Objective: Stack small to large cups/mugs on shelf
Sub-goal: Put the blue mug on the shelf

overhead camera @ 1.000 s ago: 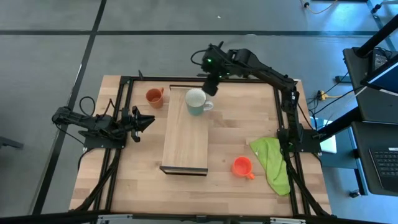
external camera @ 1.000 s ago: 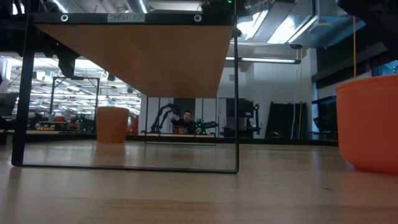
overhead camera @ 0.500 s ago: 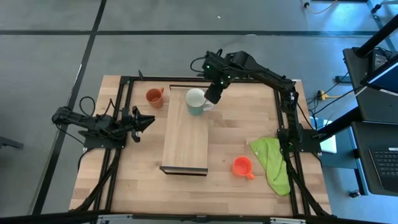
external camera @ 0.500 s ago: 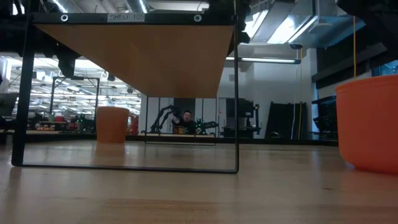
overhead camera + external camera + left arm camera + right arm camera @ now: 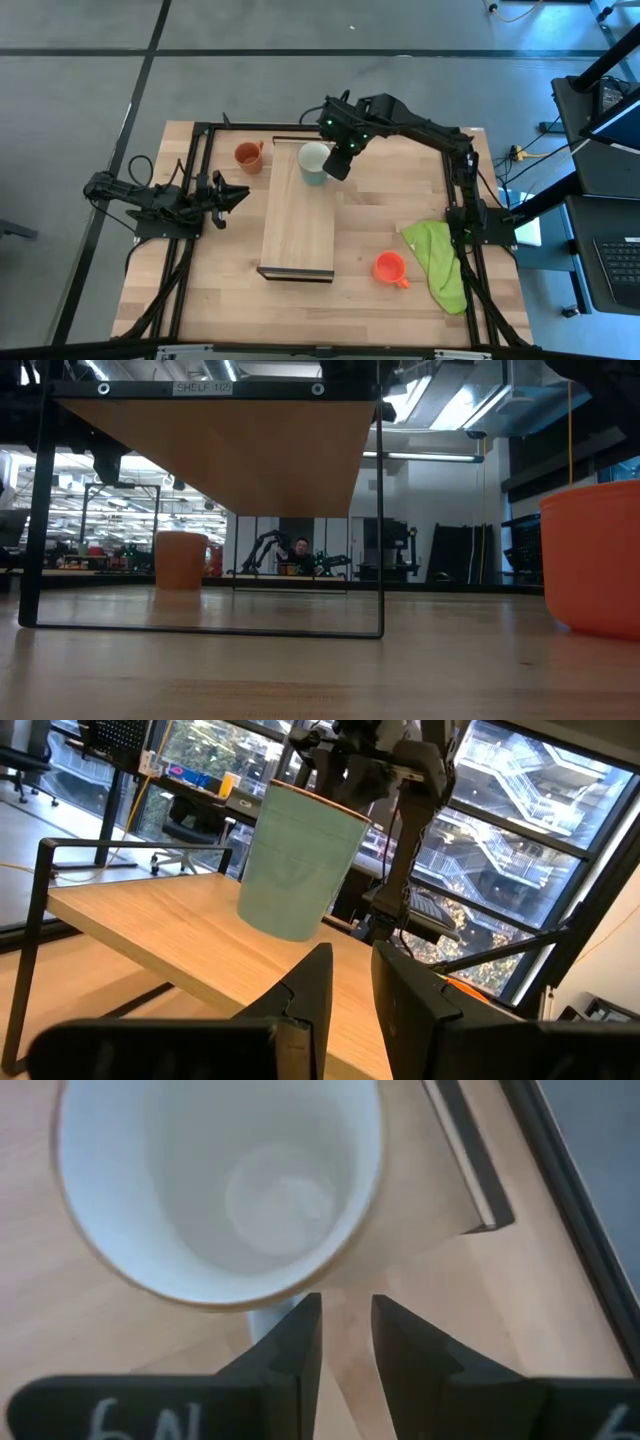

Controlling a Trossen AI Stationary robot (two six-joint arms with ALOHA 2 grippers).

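- Wooden tabletop (image 5: 400, 190) fills most of the overhead shot, with grey floor all round and a dark frame along its edges.
- shelf (image 5: 298, 225) is the long light plank running down the middle of the table, raised on a thin black frame.
- green cloth (image 5: 440, 258) lies crumpled near the right edge.
- right gripper (image 5: 338, 163) hangs right over the handle side of the grey-white mug, fingers (image 5: 290, 1345) only a narrow gap apart and nothing between them, looking straight down into the mug.
- left gripper (image 5: 232, 194) waits off the shelf's left side, fingers (image 5: 310, 990) nearly together, holding nothing.
- grey-white mug (image 5: 314, 162) stands upright on the far end of the shelf, empty inside.
- brownish-orange mug (image 5: 248, 156) sits on the table just left of that shelf end.
- orange-red mug (image 5: 389, 268) is on the table between the shelf's near end and the cloth, well apart from the other two.
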